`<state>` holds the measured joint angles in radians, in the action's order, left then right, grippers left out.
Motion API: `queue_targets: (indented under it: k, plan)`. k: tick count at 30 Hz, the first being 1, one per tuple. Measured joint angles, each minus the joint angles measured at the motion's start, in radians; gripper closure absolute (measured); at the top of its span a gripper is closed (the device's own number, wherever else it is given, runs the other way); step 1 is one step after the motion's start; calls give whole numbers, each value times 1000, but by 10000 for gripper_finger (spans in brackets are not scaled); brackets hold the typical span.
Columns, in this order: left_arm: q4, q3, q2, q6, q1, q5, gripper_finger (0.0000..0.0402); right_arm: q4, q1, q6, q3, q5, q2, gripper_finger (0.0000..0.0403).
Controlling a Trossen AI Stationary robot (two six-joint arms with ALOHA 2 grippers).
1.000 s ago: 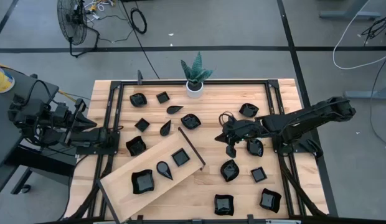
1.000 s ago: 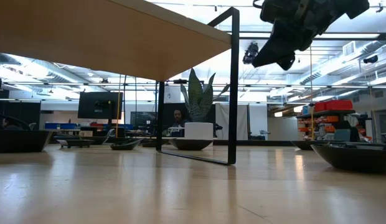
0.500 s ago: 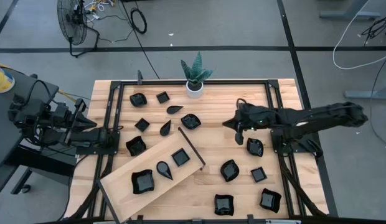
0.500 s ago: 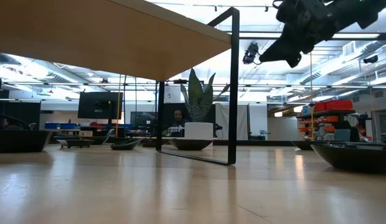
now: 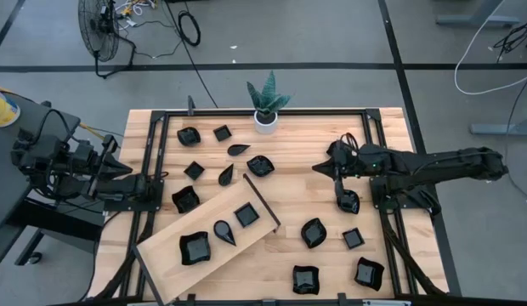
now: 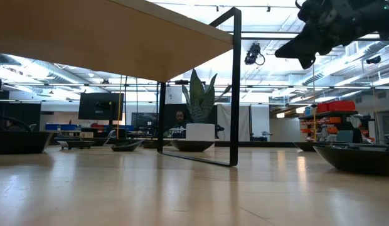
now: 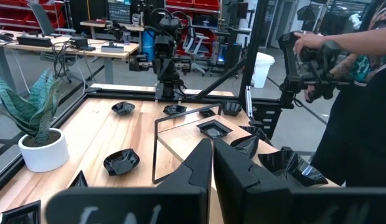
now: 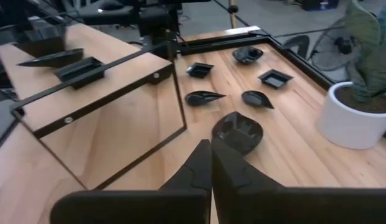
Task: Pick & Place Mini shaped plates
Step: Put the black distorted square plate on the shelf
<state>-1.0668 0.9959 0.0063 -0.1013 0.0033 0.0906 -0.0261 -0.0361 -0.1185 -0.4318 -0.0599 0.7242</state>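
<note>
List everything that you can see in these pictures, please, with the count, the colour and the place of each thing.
mini shaped plates: fifteen visible, glossy black; three on the board, twelve spread over the table; the right arm may hide more.
wooden board: one, light wood with a black frame, lying at a slant at the table's front left.
plant pot: one, white with a green plant, at the middle of the table's far edge.
table: one, light wood.
fan: one, black, on the floor behind the table.
people: two, one in dark clothes beside the table, one in the background beyond the far edge.
left tool: one, dark, shut, at the table's left edge.
right tool: one, dark, shut and empty, raised above the table's right half.
</note>
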Motion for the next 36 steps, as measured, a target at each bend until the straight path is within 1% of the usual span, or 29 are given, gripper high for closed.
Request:
queue_targets:
  k: [8, 13, 17, 27, 29, 32, 36]
  plan:
    - [0, 0, 0, 0, 0, 0, 383, -1, 0, 2, 58, 2, -92, 401]
    - [0, 0, 0, 0, 0, 0, 383, -1, 0, 32, 103, 54, -177, 401]
    - [0, 0, 0, 0, 0, 0, 383, -7, 0, 36, 138, 59, -239, 401]
    - [0, 0, 0, 0, 0, 0, 383, -47, 0, 30, 144, 58, -332, 401]
    - [0, 0, 0, 0, 0, 0, 383, -80, 0, 19, 129, 59, -338, 401]
    - [0, 0, 0, 0, 0, 0, 383, -170, 0, -4, 72, 61, -337, 401]
    - [0, 0, 0, 0, 0, 0, 383, -303, 0, 28, -22, 61, -338, 401]
